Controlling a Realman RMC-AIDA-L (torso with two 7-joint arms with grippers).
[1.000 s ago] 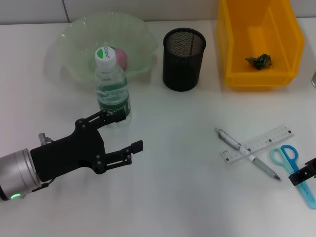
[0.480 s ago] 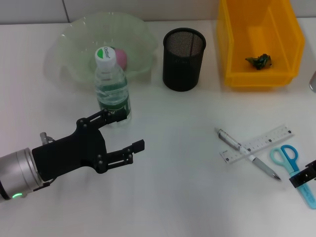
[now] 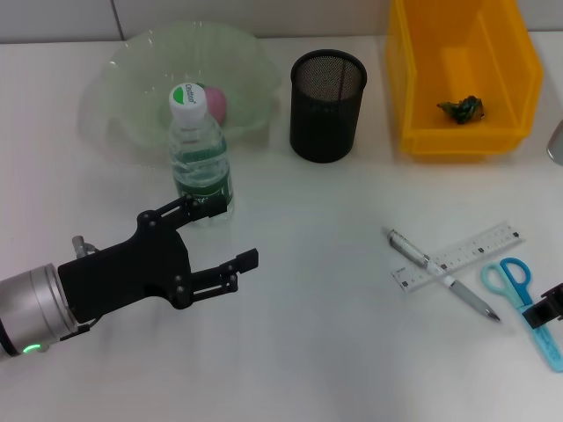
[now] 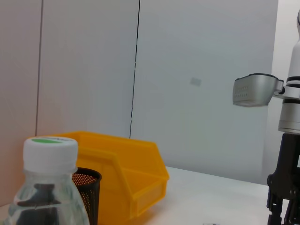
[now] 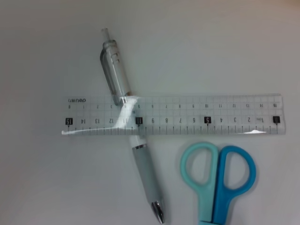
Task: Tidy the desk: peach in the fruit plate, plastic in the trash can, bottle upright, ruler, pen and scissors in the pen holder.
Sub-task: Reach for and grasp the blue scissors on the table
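Observation:
The water bottle (image 3: 201, 158) stands upright with a white and green cap; it also shows in the left wrist view (image 4: 47, 187). My left gripper (image 3: 230, 231) is open and empty just in front of the bottle's base, with one finger close to it. The peach (image 3: 216, 105) lies in the clear green fruit plate (image 3: 123, 70). The pen (image 3: 440, 271) and clear ruler (image 3: 462, 253) lie crossed at the right, with the blue scissors (image 3: 517, 283) beside them. The right wrist view shows the pen (image 5: 123, 84), the ruler (image 5: 197, 115) and the scissors (image 5: 218, 178) from above. My right gripper (image 3: 545, 309) is over the scissors' blades at the frame edge.
A black mesh pen holder (image 3: 327, 105) stands at the back middle. A yellow bin (image 3: 422, 97) at the back right holds a crumpled green plastic piece (image 3: 462, 108). The white table spreads between the bottle and the pen.
My right gripper has closed slightly. My left gripper has barely moved.

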